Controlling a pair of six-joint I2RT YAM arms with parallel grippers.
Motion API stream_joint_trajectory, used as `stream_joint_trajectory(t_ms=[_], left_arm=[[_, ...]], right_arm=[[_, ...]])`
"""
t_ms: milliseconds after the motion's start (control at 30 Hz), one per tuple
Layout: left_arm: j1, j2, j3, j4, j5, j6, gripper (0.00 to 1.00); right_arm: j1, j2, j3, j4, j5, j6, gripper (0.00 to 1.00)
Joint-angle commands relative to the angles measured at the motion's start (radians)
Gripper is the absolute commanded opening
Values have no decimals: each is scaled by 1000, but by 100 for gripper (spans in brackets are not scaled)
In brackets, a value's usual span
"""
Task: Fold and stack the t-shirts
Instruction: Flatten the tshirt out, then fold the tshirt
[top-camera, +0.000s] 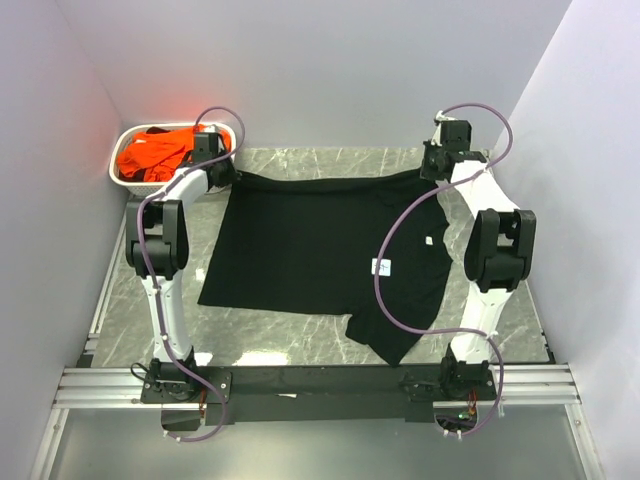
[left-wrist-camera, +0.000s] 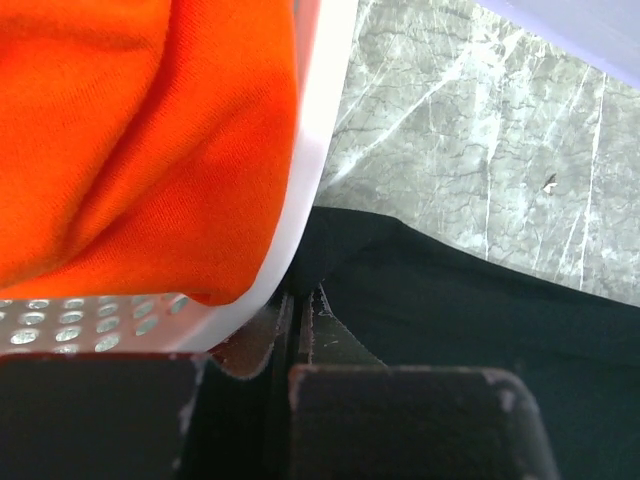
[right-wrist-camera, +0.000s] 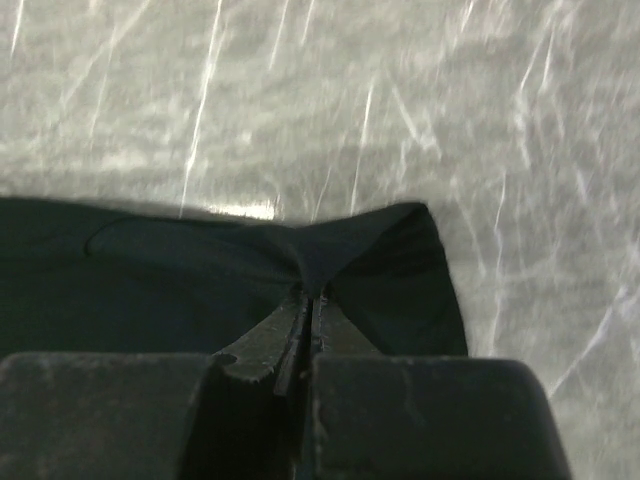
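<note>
A black t-shirt (top-camera: 310, 250) with small white tags lies spread over the marble table. My left gripper (top-camera: 222, 172) is shut on its far left corner, right beside the basket; in the left wrist view the black cloth (left-wrist-camera: 470, 310) runs into my closed jaws (left-wrist-camera: 303, 300). My right gripper (top-camera: 432, 168) is shut on the far right corner; in the right wrist view the pinched cloth (right-wrist-camera: 200, 280) bunches at my jaws (right-wrist-camera: 312, 296). Orange t-shirts (top-camera: 160, 152) sit in the basket and fill the upper left of the left wrist view (left-wrist-camera: 130, 140).
A white latticed basket (top-camera: 125, 180) stands at the far left corner; its rim (left-wrist-camera: 315, 150) is right next to my left fingers. White walls close in the table on three sides. The shirt's near right sleeve reaches toward the front rail (top-camera: 320, 385).
</note>
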Motion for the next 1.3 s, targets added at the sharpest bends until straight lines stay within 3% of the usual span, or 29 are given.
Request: stream_joint_trajectory(t_ms=[0,600,1267], left_arm=[[47,-48,23,16,-61,25,1],[51,-166,21,-192,-61,-21,1],[53,-175,-161,-177,-42,-91,1]], right_arm=[[-11,-87,52,-116,-15,43,0],[-40,-218,49,-376,-70,165,0],[-65,-230,-249,-322,-76,283,0]])
